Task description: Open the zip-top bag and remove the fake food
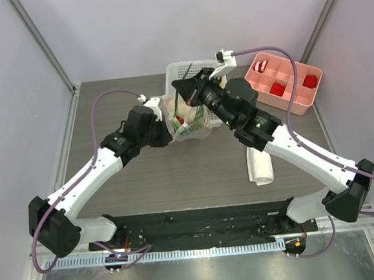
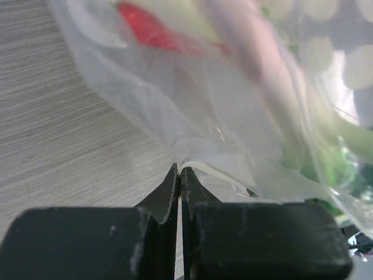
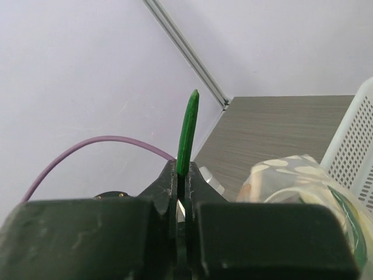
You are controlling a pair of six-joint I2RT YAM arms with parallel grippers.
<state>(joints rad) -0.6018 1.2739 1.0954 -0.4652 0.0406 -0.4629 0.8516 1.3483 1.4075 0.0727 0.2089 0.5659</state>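
Observation:
The polka-dot zip-top bag hangs lifted above the table between both arms, with red and green fake food showing inside. My left gripper is shut on the bag's left edge; in the left wrist view the jaws pinch a white strip of the bag, with a red chili blurred inside. My right gripper is shut on a thin green stem and holds it above the bag's top. The stem sticks up from the closed jaws, with the bag below right.
A white perforated basket stands just behind the bag and shows in the right wrist view. A pink divided tray with red blocks sits at the back right. A rolled white cloth lies under the right arm.

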